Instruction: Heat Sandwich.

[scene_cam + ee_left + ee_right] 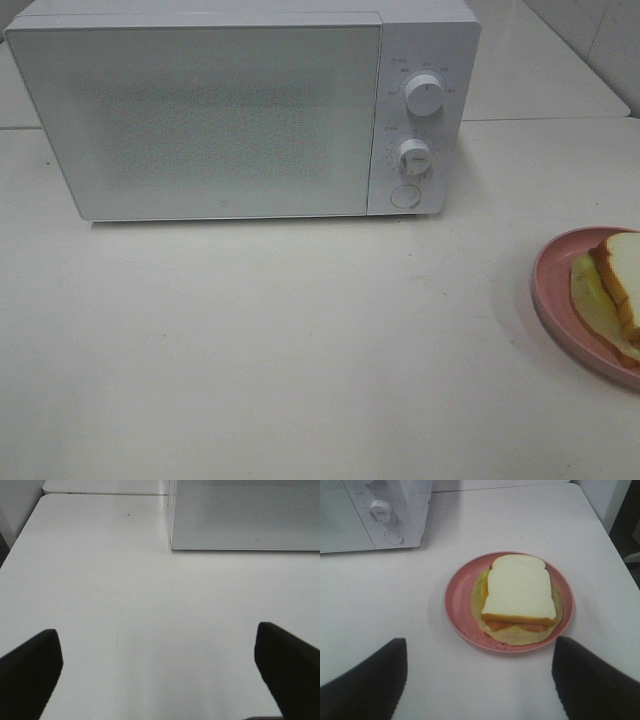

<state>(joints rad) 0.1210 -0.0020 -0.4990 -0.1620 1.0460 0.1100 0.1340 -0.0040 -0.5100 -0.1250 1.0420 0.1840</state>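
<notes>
Sandwich looks soft, light and loosely stacked, so lift by the pink plate rim (both hands released, left hand, right hand).

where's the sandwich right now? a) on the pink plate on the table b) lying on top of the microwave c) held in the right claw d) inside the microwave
a: the sandwich lies on the pink plate on the table, the microwave door is shut, and the right claw is open and short of the plate, holding nothing.
</notes>
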